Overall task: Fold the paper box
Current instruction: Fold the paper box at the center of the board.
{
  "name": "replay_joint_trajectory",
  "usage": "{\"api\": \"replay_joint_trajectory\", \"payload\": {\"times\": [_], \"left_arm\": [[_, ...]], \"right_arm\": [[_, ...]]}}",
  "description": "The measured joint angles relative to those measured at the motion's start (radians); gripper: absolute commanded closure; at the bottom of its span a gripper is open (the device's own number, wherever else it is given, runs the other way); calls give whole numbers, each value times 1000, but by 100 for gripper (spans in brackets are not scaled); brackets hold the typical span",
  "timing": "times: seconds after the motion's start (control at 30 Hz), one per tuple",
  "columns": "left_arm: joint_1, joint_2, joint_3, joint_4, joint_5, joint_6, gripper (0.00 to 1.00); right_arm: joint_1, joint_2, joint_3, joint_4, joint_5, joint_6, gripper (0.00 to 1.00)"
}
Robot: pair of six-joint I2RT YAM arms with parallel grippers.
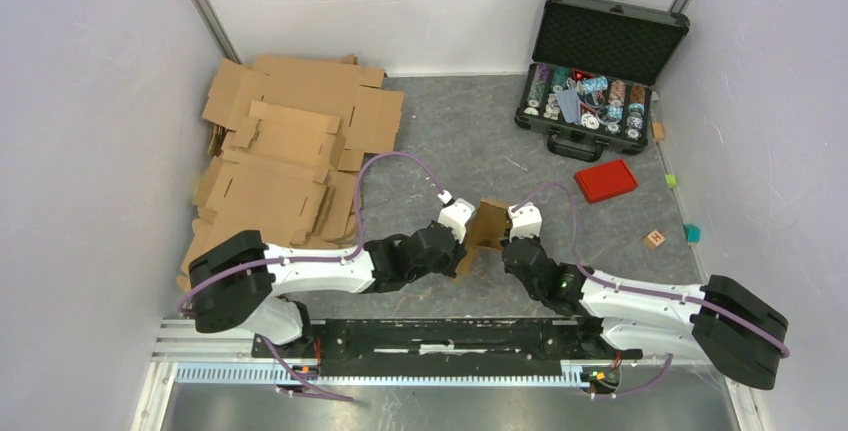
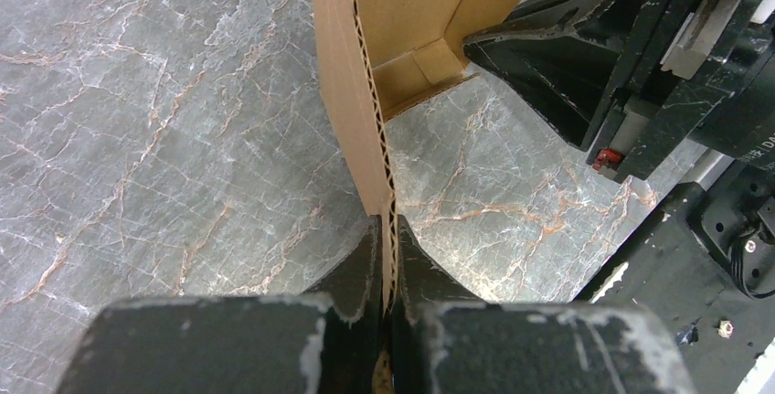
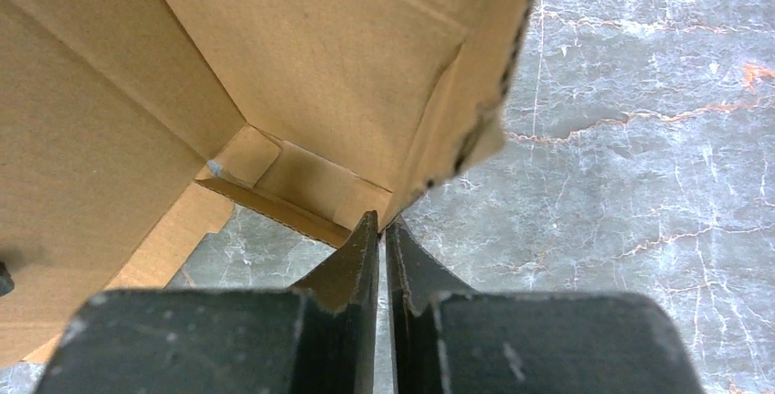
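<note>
The paper box [image 1: 488,226], small, brown and half formed, stands on the grey marble table between my two grippers. My left gripper [image 1: 467,239] is shut on one of its upright walls; in the left wrist view the corrugated edge [image 2: 376,138] runs down between the fingertips of the left gripper [image 2: 387,226]. My right gripper [image 1: 510,238] is at the box's other side. In the right wrist view its jaws [image 3: 382,222] stand a narrow slit apart, with table showing through, and their tips sit at the lower corner of a box wall [image 3: 320,65].
A pile of larger flat cardboard sheets [image 1: 285,151] lies at the back left. An open black case [image 1: 600,61] of chips stands at the back right, with a red lid [image 1: 605,179] in front of it. A small wooden cube [image 1: 655,238] and a teal block [image 1: 692,233] lie near the right wall.
</note>
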Motion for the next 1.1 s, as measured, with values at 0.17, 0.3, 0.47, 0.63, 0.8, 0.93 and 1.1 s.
{"api": "replay_joint_trajectory", "payload": {"times": [0.17,0.3,0.47,0.63,0.8,0.93,1.1], "left_arm": [[2,0,-4,4,1,0,98],[2,0,-3,-2,-8,1,98],[2,0,8,-27,-15,4,98],[2,0,17,-45,-15,6,98],[2,1,27,-63,-13,6,98],[2,2,41,-87,-5,10,98],[2,3,50,-103,-5,10,98]], "right_arm": [[0,0,-3,8,-15,-9,86],[0,-12,-11,6,-31,-41,83],[0,-46,-22,-6,-63,-92,77],[0,-72,-26,-22,-66,-110,73],[0,-78,-26,-49,-35,-111,61],[0,-78,-26,-64,-23,-126,61],[0,-98,-27,-59,-46,-154,57]]}}
